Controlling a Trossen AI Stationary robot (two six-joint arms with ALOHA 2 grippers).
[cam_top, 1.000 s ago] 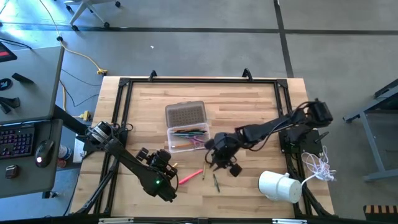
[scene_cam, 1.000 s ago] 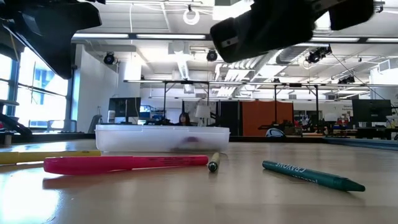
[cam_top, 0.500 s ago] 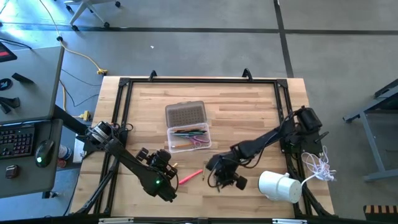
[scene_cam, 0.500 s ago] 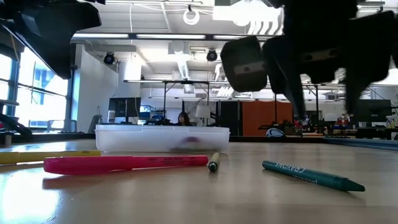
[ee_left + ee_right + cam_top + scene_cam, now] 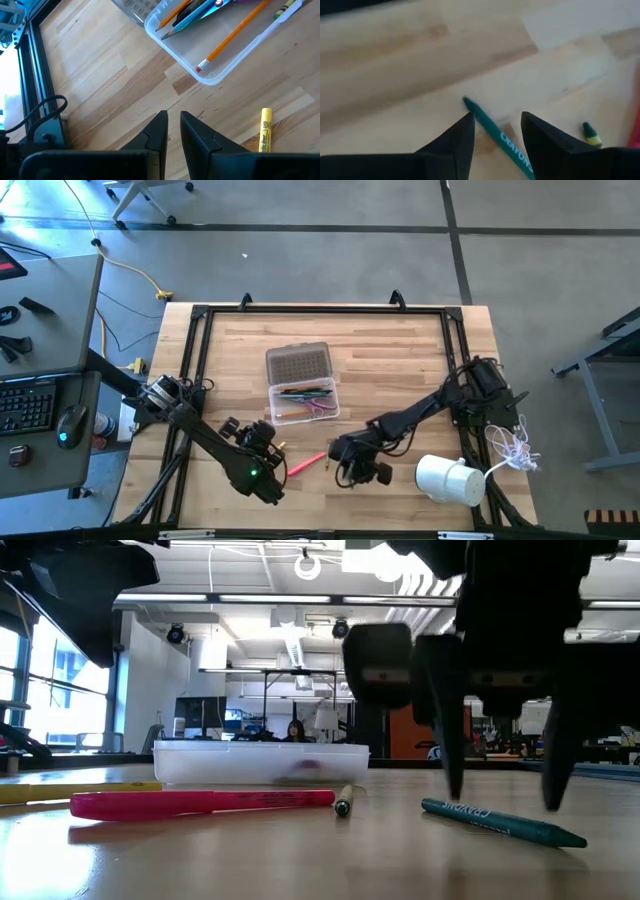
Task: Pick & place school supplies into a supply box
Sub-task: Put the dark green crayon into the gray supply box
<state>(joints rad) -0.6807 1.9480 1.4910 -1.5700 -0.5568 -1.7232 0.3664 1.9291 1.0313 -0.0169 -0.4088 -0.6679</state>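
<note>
Straddling green crayon [image 5: 503, 821], right gripper [image 5: 500, 795], spread

bare wood flanks the green crayon [image 5: 506, 141] between open jaws.

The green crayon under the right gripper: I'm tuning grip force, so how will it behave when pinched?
The green crayon looks thin and round, lying flat on the bare table, so it may roll if nudged. It seems rigid and light. The right gripper, open, straddles it, so centring looks feasible.
</note>
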